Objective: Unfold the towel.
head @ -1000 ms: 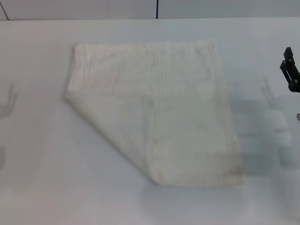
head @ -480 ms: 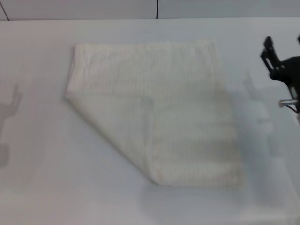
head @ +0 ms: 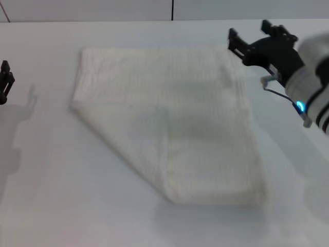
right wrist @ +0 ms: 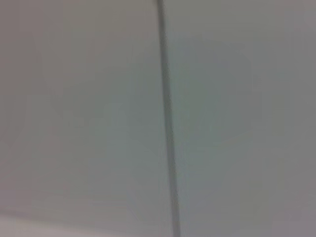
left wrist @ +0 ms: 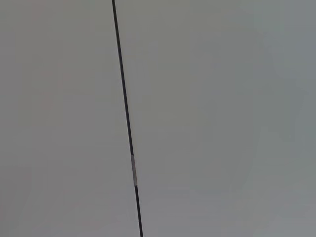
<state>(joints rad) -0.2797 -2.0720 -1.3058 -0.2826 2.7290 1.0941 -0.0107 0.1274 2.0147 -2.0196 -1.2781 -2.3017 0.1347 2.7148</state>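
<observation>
The cream-white towel [head: 169,118] lies flat on the white table [head: 46,195] in the head view, with its near left corner folded in along a diagonal edge. My right gripper [head: 250,33] hovers at the towel's far right corner, its two black fingers spread apart and holding nothing. My left gripper [head: 5,82] shows only partly at the left edge of the head view, well away from the towel's left side. Neither wrist view shows the towel or any fingers.
The table's far edge meets a grey wall with a dark vertical seam [head: 172,9]. That seam is all the left wrist view [left wrist: 126,118] and the right wrist view [right wrist: 168,118] show.
My right arm has swung from the right edge up and left to the towel's far right corner. My left gripper has come into view at the left edge. The towel has not moved.
</observation>
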